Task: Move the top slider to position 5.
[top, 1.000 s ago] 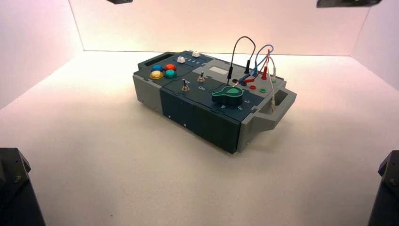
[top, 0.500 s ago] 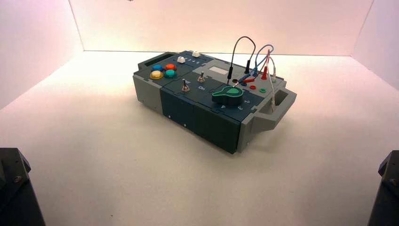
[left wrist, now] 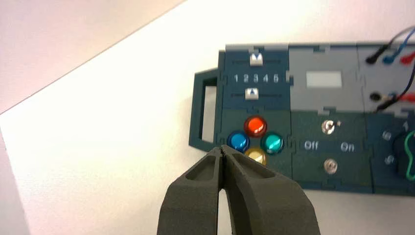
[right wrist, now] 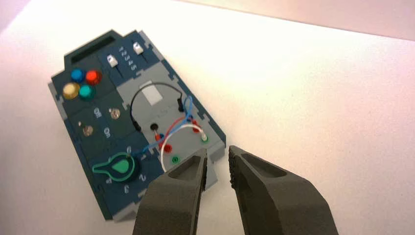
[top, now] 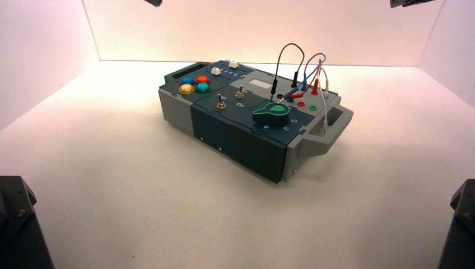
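Observation:
The top slider (left wrist: pixel 256 59) is a small white knob on the dark blue track along the box's far edge, about level with the printed 3. Position 5 (left wrist: pixel 276 78) is the last numeral of the white row between the two tracks. The same slider (top: pixel 233 64) shows at the box's back corner, and also as the farther white knob (right wrist: pixel 138 48). My left gripper (left wrist: pixel 222 148) hangs above the table short of the coloured buttons, shut with nothing in it. My right gripper (right wrist: pixel 217 156) is open, high above the wired end of the box (top: pixel 252 129).
A second white slider (left wrist: pixel 251 93) sits on the nearer track. Close by are the four coloured buttons (left wrist: pixel 255 126), two toggle switches (left wrist: pixel 328 127), a green knob (top: pixel 271 114) and looped wires (top: pixel 305 70). Dark arm bases (top: pixel 17 224) fill the lower corners. White walls enclose the table.
The dark slivers of both arms at the top edge of the high view shrank and shifted slightly. The box and its sliders have not moved.

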Tool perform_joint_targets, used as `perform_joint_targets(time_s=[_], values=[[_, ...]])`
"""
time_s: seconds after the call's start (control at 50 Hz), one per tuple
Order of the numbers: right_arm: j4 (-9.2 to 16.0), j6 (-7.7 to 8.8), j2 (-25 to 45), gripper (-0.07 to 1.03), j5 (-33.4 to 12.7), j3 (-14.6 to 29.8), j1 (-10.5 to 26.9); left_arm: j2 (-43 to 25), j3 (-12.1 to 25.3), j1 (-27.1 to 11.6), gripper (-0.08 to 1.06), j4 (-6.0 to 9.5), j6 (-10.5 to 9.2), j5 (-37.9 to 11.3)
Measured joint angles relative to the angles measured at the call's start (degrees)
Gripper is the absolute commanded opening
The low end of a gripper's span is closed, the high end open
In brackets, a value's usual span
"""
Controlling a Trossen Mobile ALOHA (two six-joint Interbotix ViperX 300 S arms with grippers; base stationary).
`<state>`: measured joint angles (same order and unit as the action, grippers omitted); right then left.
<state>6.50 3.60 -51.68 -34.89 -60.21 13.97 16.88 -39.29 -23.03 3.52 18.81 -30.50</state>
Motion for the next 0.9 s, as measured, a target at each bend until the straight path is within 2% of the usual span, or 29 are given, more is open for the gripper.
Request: perform_joint_targets(time_s=[0.18,0.36,0.42,0.58,0.9], values=[[0.4,0.70,-0.3,0.26,-3.5,2.5,1.5,-3.0,1.9,-0.2,-0.03,0.00,1.14,-1.7],[1.2,1.67,-0.4,0.26,-4.0,3.5,3.4,-5.1,4.4,-1.0,-0.03,0.00,2.90,-1.8],[1.3,2.72,-0.3,0.26,-4.0,3.5,4.0,-6.2,5.2,-1.1,-0.03,0.00,3.69,-1.8],[1.8,6.77,0.1,0.26,-4.0,3.5,5.0,-10.6,7.6,-1.1,-0.03,0.00,5.98,-1.7],[1.3,6.94,4.5,0.26,-3.2,3.5,5.1,-17.1,12.6,-1.1,-0.03,0.00,6.24,0.4]])
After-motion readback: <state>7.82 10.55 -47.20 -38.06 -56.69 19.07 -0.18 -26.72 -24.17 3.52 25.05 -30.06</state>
